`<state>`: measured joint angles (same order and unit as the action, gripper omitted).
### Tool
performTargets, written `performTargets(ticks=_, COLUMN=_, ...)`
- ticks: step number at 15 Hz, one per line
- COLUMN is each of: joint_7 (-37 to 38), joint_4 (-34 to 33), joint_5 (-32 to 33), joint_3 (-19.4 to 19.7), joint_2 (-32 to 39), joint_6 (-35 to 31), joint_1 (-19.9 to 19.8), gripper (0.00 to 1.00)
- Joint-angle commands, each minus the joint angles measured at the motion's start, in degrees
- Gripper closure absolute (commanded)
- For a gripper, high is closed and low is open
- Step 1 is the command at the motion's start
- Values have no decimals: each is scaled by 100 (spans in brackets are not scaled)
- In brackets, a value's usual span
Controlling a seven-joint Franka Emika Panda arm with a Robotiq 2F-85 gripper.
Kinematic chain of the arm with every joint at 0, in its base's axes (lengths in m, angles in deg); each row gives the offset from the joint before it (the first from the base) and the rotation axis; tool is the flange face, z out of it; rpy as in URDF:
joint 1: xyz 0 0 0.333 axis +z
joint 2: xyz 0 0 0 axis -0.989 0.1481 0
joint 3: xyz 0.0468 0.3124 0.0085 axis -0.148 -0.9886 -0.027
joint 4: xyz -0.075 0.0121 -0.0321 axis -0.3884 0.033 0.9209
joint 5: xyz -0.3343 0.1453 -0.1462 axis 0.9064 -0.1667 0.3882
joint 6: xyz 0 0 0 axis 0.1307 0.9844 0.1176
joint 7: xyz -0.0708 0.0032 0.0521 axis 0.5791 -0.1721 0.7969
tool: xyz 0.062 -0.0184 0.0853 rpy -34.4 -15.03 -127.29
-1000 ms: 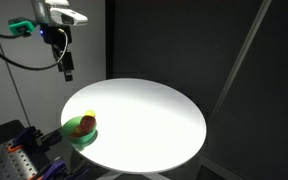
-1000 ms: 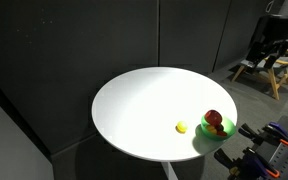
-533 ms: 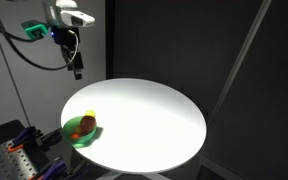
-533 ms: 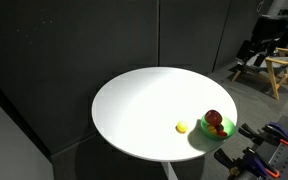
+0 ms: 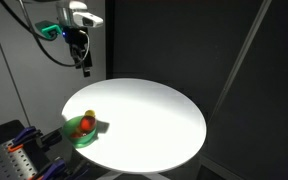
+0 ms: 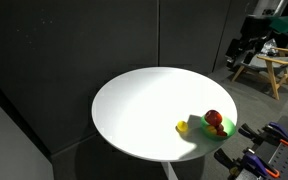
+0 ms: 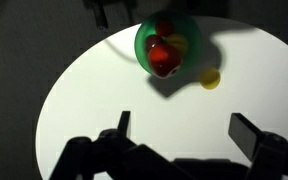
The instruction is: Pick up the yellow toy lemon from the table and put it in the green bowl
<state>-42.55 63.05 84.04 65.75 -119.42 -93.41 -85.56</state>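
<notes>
in the wrist view our gripper [image 7: 184, 132] hangs above the table [image 7: 94, 90], jaws spread wide and holding nothing. the green bowl [image 7: 141, 42] holds a red-orange round toy [image 7: 162, 57]. the yellow toy lemon [image 7: 211, 78] lies on the tabletop just beside the bowl, outside its rim.

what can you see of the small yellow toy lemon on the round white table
The small yellow toy lemon is a rounded, smooth, bright-yellow piece, plastic by its look. It lies on the round white table, just outside the shallow green bowl, seemingly not touching it. Nothing grips it.
</notes>
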Motion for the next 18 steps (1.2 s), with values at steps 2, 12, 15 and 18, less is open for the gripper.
performTargets(ticks=2, joint_7=4, joint_4=-543, joint_5=-133, joint_3=-2, joint_2=597, joint_6=51, joint_1=131, gripper=0)
performTargets(ticks=12, joint_7=-476, joint_4=-1123, joint_5=-297, joint_3=7, joint_2=1424, joint_6=-72, joint_1=536, gripper=0)
performTargets(ticks=15, joint_7=-691, joint_4=-1162, joint_5=-346, joint_3=-22, joint_2=1672, joint_6=-273, joint_1=670, gripper=0)
performTargets(ticks=18, joint_7=-898, joint_4=-1147, joint_5=-401, joint_3=-52, joint_2=1918, joint_6=-537, joint_1=796, gripper=0)
